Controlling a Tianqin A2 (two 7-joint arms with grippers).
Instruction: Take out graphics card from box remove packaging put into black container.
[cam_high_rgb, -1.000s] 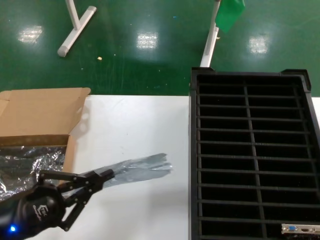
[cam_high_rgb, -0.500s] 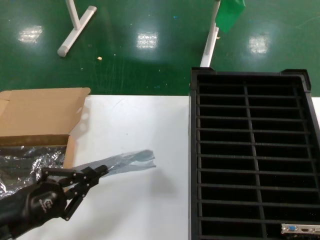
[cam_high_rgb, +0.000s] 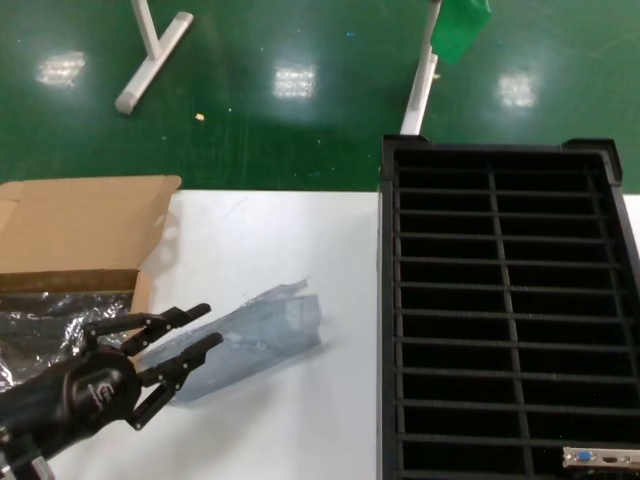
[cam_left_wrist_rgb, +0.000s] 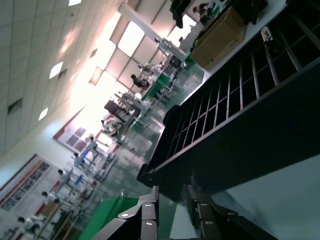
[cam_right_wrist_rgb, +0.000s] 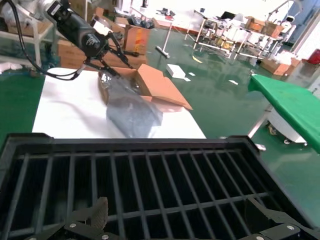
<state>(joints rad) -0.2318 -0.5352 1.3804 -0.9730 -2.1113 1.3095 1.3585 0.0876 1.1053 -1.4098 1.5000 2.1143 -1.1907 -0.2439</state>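
- We find a white table (cam_high_rgb: 280, 230) on a glossy green floor (cam_high_rgb: 300, 110); white stand legs (cam_high_rgb: 150, 50) and a green cloth (cam_high_rgb: 460, 25) stand beyond it. The right wrist view shows a workshop with benches and cartons behind.
- The box (cam_high_rgb: 80, 235) sits open at the table's left edge, with crinkled silver wrapping (cam_high_rgb: 50, 320) inside.
- The crate (cam_high_rgb: 505, 320) fills the right side; the card (cam_high_rgb: 600, 459), with its blue connector, lies in the slot nearest the robot.
- The bag (cam_high_rgb: 255, 335) is tilted over the table between box and crate.
- The left gripper (cam_high_rgb: 180, 345) is at the bag's left end, fingers spread apart, clasping nothing; the bag reaches between them.
- The right gripper (cam_right_wrist_rgb: 177, 220) hovers over the crate, fingers wide apart and empty.
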